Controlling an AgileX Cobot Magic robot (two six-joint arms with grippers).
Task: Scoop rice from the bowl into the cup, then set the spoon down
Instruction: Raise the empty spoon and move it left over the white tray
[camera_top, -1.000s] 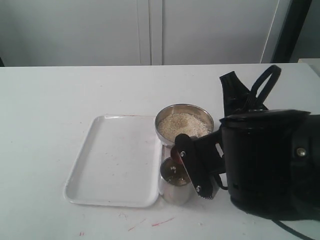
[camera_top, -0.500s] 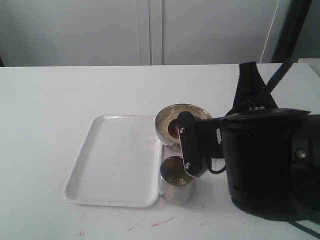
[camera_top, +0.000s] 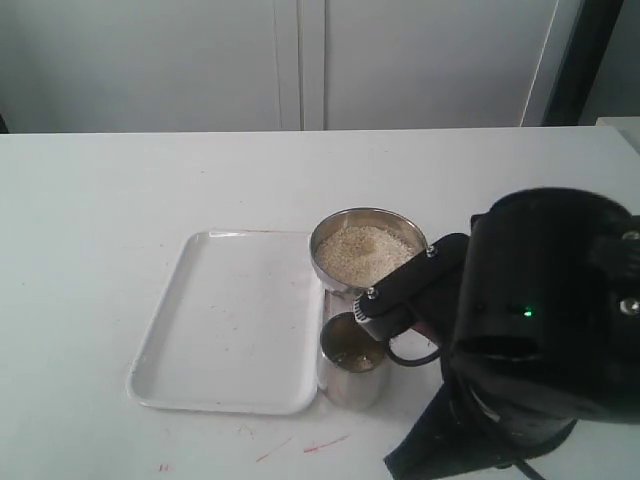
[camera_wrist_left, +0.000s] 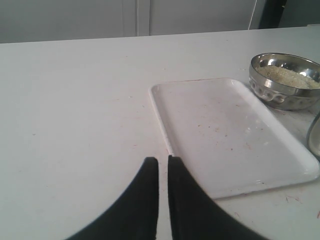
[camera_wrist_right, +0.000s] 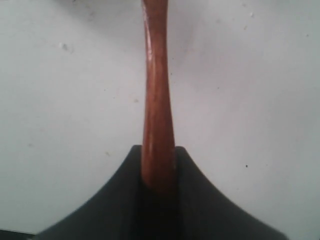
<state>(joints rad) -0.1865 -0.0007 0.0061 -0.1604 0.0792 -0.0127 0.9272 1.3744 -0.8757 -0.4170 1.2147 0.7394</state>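
The steel bowl (camera_top: 366, 248) holds a heap of pale rice (camera_top: 365, 250) at the middle of the table. Just in front of it stands the small steel cup (camera_top: 350, 366), with some grains inside. My right gripper (camera_top: 372, 302) hangs to the right of the cup. It is shut on the reddish-brown spoon (camera_wrist_right: 157, 100). Only the spoon's handle shows in the right wrist view, and its head is out of frame. My left gripper (camera_wrist_left: 163, 161) is partly open with nothing in it, low over the table by the tray's near corner. Bowl (camera_wrist_left: 283, 85) and rice (camera_wrist_left: 291, 76) also show in the left wrist view.
A white rectangular tray (camera_top: 230, 320) lies left of the bowl and cup, touching the cup's side; it holds nothing (camera_wrist_left: 225, 135). The bulky black right arm (camera_top: 545, 320) fills the lower right of the exterior view. White cabinets stand behind the table.
The right gripper swung the spoon from above the cup to over the bowl, then rolled its wrist and dropped to the right of the cup. The left gripper's movement cannot be judged.
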